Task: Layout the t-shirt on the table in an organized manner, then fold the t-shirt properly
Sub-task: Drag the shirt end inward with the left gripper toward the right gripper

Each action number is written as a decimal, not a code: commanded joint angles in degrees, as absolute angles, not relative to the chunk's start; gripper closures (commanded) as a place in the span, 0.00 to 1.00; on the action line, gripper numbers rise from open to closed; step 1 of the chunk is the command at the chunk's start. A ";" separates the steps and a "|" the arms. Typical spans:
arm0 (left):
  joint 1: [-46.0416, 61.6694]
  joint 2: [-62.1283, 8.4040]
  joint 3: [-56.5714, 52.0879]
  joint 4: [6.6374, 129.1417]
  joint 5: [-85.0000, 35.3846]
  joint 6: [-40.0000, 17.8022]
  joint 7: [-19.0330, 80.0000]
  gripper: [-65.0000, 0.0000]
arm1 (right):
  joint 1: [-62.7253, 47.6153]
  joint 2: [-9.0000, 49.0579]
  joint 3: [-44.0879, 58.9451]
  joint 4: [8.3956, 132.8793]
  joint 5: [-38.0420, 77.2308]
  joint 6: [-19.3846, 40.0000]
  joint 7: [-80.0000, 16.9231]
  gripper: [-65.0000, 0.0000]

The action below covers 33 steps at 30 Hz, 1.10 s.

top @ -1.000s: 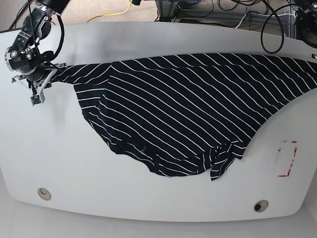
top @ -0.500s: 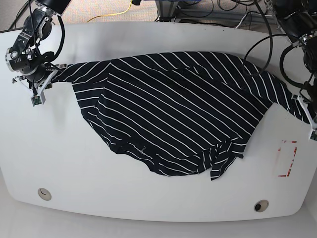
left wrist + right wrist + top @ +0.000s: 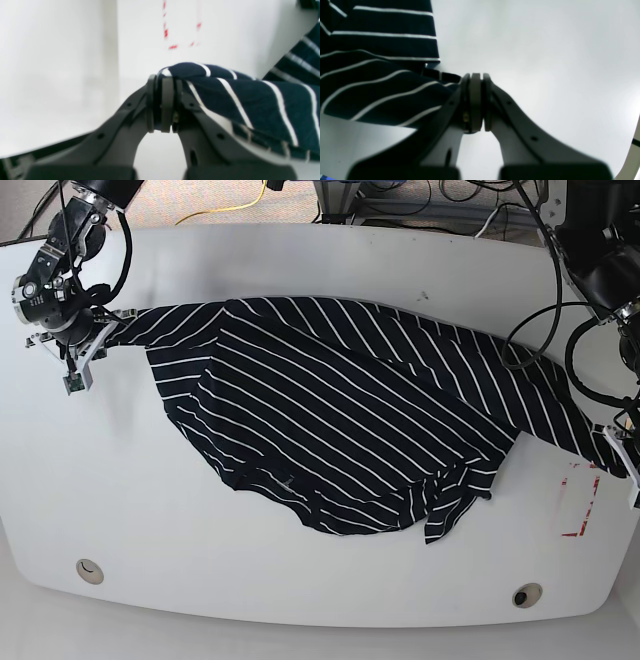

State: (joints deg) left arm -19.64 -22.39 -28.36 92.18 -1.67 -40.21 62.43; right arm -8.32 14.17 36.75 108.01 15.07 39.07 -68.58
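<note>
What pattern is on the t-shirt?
Thin white stripes on dark navy t-shirt; base view shows it best.

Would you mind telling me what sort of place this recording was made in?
Probably a robotics lab workbench: a bare white table with a red-outlined rectangle mark, loose cables behind it, and a striped t-shirt spread between two arms.

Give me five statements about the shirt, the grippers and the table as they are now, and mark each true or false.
1. The left gripper is shut on a corner of the t-shirt. True.
2. The right gripper is open and holds nothing. False: it is shut on the shirt's edge.
3. The t-shirt lies flat and neatly squared. False: it is stretched aslant, with a bunched part near its lower edge.
4. The red-outlined mark is bare of cloth. True.
5. The shirt covers both round fittings on the table. False: both show, uncovered, near the front edge.
</note>
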 commanded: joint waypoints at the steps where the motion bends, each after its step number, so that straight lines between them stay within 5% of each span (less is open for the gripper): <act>1: -22.90 -23.69 -28.44 91.56 -1.71 -40.00 60.79 1.00 | -7.69 14.46 37.05 109.93 15.08 39.43 -67.56 1.00; 20: -33.36 -23.69 -26.33 85.32 -1.98 -40.00 58.15 1.00 | -7.78 12.26 37.05 110.73 15.08 39.43 -67.56 1.00; 33: -41.10 -24.04 -26.15 92.35 -2.07 -40.00 60.26 1.00 | -7.69 12.26 37.05 110.73 15.16 39.43 -67.56 1.00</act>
State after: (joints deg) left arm -37.76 -23.03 -26.15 90.74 -1.72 -40.34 60.73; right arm -8.34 11.29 36.75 109.51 15.18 39.24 -68.34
